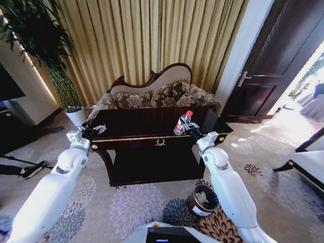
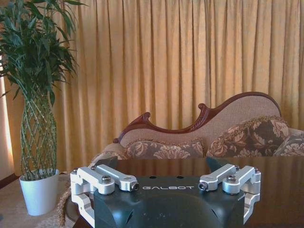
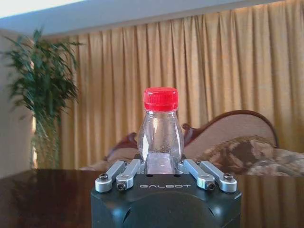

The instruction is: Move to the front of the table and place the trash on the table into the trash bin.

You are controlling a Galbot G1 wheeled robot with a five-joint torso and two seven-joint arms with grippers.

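Observation:
My right gripper [image 1: 188, 129] is shut on the trash, a small clear plastic bottle [image 1: 183, 123] with a red cap, held tilted over the right front part of the dark glossy table [image 1: 147, 121]. In the right wrist view the bottle [image 3: 160, 130] stands between the closed fingers [image 3: 124, 173]. My left gripper [image 1: 94, 130] hovers open at the table's left front corner, and its wrist view shows the spread fingers [image 2: 102, 178] with nothing between them. The trash bin [image 1: 203, 200], a small round reddish-brown bucket holding white paper wads, stands on the carpet beside my right arm.
A carved floral sofa [image 1: 157, 93] sits right behind the table. A tall potted plant [image 1: 66, 86] stands at the back left by the gold curtains. A dark door [image 1: 273, 66] is at the right, with a chair edge [image 1: 309, 162] on the far right.

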